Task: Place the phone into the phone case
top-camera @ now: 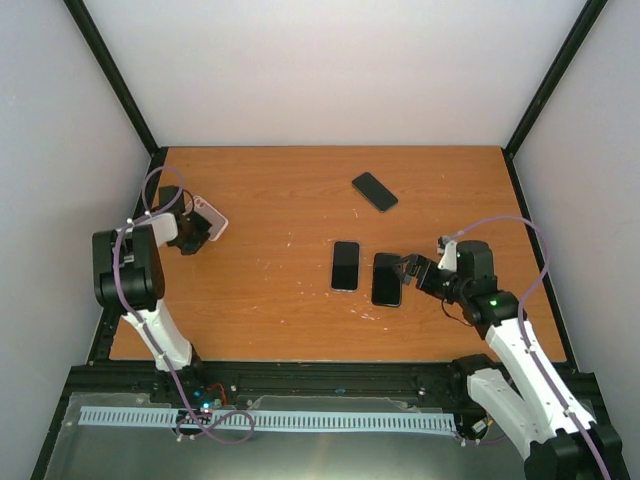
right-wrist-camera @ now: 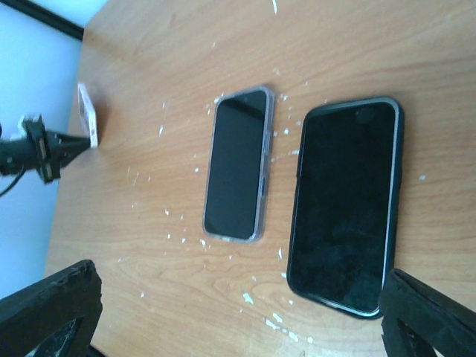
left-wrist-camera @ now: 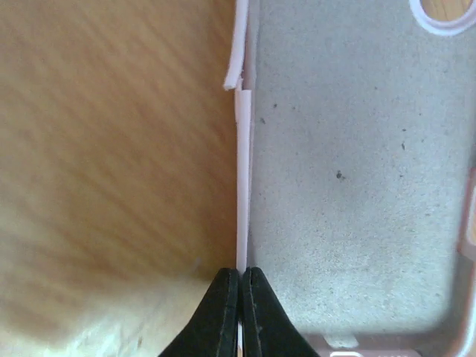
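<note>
A pale pink phone case (top-camera: pixel 211 216) is held tilted above the table's left side. My left gripper (top-camera: pixel 192 238) is shut on its thin side wall (left-wrist-camera: pixel 241 186), and the case's grey inside (left-wrist-camera: pixel 357 171) faces that camera. A black phone (top-camera: pixel 386 279) lies flat, screen up, at centre right. My right gripper (top-camera: pixel 408 270) is open just right of it, with one finger (right-wrist-camera: pixel 52 312) far to the left and the other finger (right-wrist-camera: pixel 428 316) at the phone's near corner. Nothing is between them but table and the phone's near end. The black phone (right-wrist-camera: pixel 346 204) fills the right of that view.
A second dark phone in a clear case (top-camera: pixel 345 265) lies just left of the black one, also in the right wrist view as the clear-cased phone (right-wrist-camera: pixel 236 172). A third dark phone (top-camera: pixel 375 191) lies farther back. White flecks dot the wooden table (top-camera: pixel 280 300). Black frame posts stand at the corners.
</note>
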Robot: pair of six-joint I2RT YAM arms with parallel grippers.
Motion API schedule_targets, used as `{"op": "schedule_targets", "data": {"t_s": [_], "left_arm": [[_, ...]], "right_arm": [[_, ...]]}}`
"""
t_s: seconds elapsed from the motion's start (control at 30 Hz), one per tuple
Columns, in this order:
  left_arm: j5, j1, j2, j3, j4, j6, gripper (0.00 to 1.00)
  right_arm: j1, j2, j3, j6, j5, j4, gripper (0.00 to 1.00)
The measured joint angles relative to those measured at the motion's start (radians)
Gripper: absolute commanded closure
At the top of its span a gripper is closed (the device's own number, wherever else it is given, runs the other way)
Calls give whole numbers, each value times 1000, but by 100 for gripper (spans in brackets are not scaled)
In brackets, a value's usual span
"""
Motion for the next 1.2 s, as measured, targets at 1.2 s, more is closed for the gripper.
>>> {"op": "schedule_targets", "data": {"t_s": [1.2], "left_arm": [[16, -727, -373, -293, -108, 317, 93]], "right_arm": [[1, 1222, 886, -543, 412, 145, 2]]}}
